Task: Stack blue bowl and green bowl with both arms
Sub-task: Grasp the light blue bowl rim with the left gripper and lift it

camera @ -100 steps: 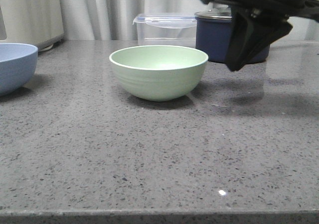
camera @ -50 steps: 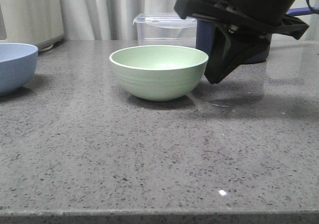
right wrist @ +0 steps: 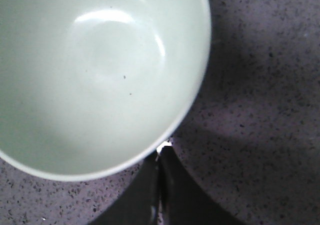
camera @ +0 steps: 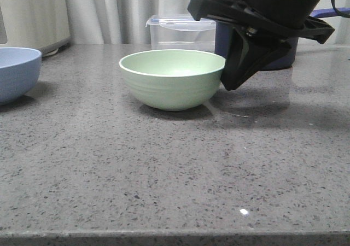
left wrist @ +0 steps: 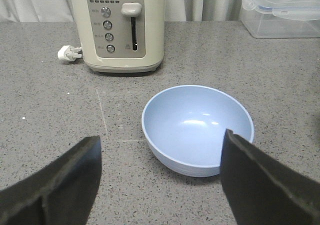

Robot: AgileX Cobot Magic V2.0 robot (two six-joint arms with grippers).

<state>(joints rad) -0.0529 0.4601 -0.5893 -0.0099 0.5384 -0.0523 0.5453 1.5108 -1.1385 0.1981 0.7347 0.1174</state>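
The pale mint-green bowl (camera: 172,79) stands upright on the grey counter's middle, and it fills the right wrist view (right wrist: 95,75). My right gripper (camera: 229,85) is shut, its two fingers pressed together with nothing between them (right wrist: 159,155). Its tip rests against the outside of the green bowl's right rim. The pale blue bowl (camera: 16,74) sits at the counter's far left. In the left wrist view the blue bowl (left wrist: 195,127) lies just ahead of my left gripper (left wrist: 161,137), which is open wide and empty. One of its fingers (left wrist: 260,185) overlaps the bowl's near edge.
A cream toaster (left wrist: 122,27) with its plug (left wrist: 65,52) stands behind the blue bowl. A clear lidded container (camera: 183,31) and a dark navy saucepan (camera: 221,41) stand behind the green bowl. The counter's front edge (camera: 175,236) runs along the bottom.
My right arm came down and leftward to the green bowl's right side. The bowl has shifted slightly left in the last half second.
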